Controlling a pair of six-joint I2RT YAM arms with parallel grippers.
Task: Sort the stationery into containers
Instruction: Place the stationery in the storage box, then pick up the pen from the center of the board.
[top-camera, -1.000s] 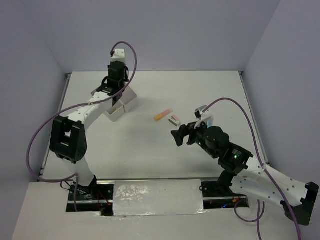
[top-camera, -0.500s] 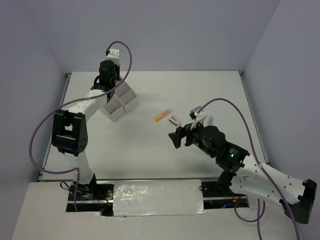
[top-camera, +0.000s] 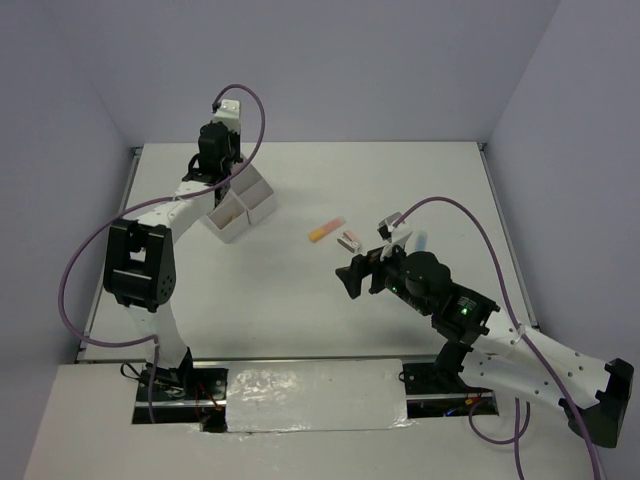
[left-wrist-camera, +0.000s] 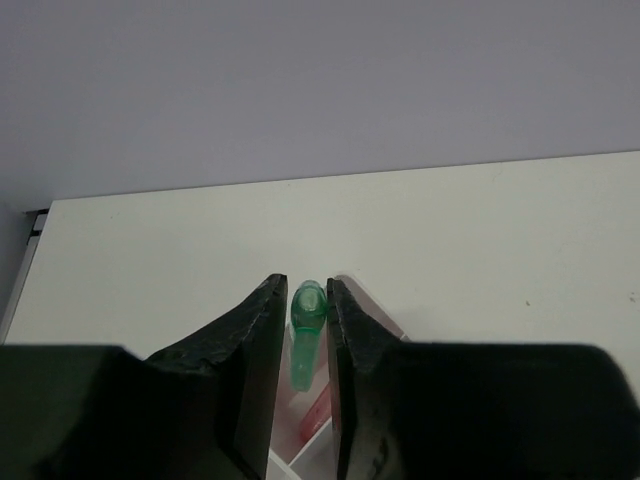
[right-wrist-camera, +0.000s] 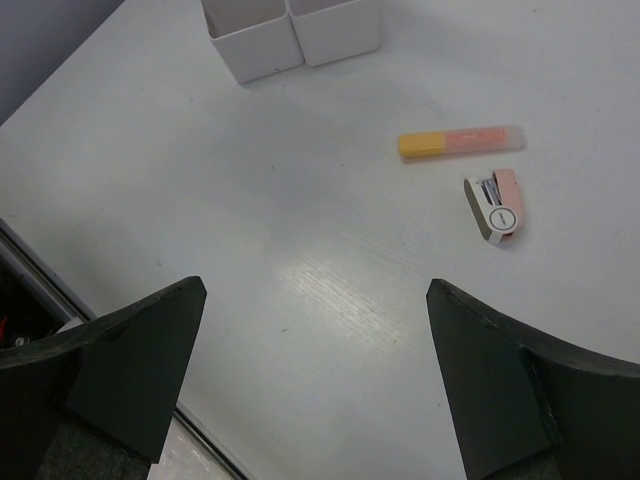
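Where gripper (left-wrist-camera: 304, 287) (left) parts, marker (left-wrist-camera: 306, 335) sits.

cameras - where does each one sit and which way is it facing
Top external: above and behind the robot, looking down on the table; both arms show, left gripper at the containers, right gripper mid-table.
Left wrist: on that wrist, facing the far wall; its fingers pinch a green marker.
Right wrist: on that wrist, tilted down at the table; its spread fingers frame the view.
Shared: top and right wrist both show the containers, orange marker and stapler.
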